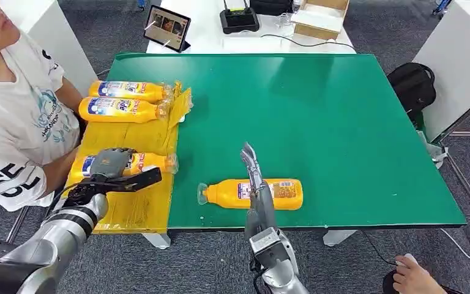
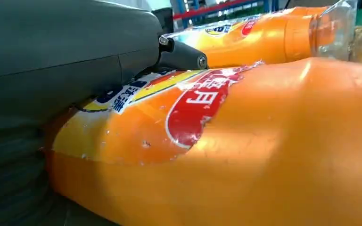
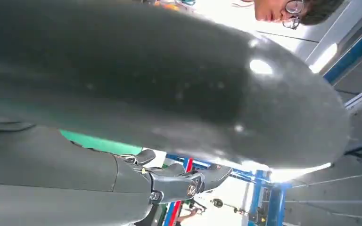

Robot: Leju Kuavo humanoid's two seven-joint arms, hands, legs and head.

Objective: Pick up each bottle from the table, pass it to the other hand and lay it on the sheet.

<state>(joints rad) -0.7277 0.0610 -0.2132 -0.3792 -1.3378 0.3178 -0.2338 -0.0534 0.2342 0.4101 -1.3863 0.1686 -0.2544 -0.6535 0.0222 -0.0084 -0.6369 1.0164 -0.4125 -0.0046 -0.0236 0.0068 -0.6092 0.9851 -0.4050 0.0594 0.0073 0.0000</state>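
An orange bottle (image 1: 144,163) lies on the yellow sheet (image 1: 134,208) at the table's left edge, and my left hand (image 1: 111,164) grips it from above. The left wrist view shows this bottle (image 2: 264,150) close up, with the fingers of my left hand (image 2: 52,70) reaching over its far side. Two more orange bottles (image 1: 125,90) (image 1: 119,109) lie side by side at the far end of the sheet. Another orange bottle (image 1: 278,193) lies on the green table (image 1: 318,110) near its front edge. My right hand (image 1: 251,168) is held edge-on well above table height, its fingers (image 3: 188,181) straight and holding nothing.
A person in a white shirt (image 1: 12,122) sits close to the sheet on the left. Another person's hand (image 1: 413,275) shows at the bottom right. A tablet (image 1: 167,27), a router (image 1: 238,18) and a box (image 1: 318,18) stand beyond the table. A black bag (image 1: 413,86) lies on the floor at right.
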